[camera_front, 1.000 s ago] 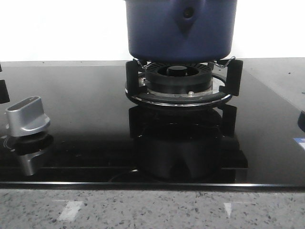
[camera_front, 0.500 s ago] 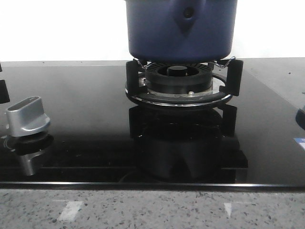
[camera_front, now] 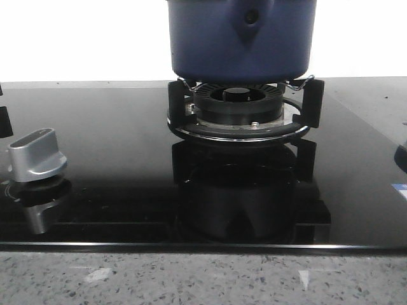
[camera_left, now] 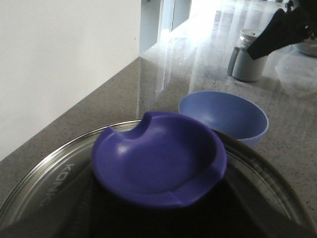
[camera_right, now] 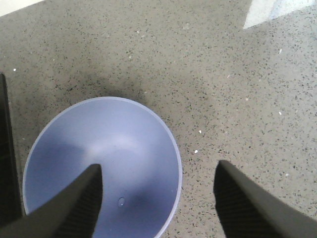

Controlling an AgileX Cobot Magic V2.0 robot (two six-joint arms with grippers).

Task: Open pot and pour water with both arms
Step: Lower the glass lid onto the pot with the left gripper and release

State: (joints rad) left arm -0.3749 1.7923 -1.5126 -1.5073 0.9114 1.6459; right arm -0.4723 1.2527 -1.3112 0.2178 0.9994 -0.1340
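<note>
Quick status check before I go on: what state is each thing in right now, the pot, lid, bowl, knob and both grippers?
pot: upright on the burner support, handle hole facing the camera.
lid: right under the left wrist; on or off the pot, cannot tell.
lid knob: facing up, not visibly gripped.
bowl: upright, looks empty, on the speckled counter.
stove knob: untouched.
right gripper: open, above the bowl.
left gripper: fingers on either side of the lid knob.

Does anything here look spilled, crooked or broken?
Nothing stands out. The pot sits level on the burner stand, its lid is on, and the bowl on the counter is upright and dry. No spills show.
</note>
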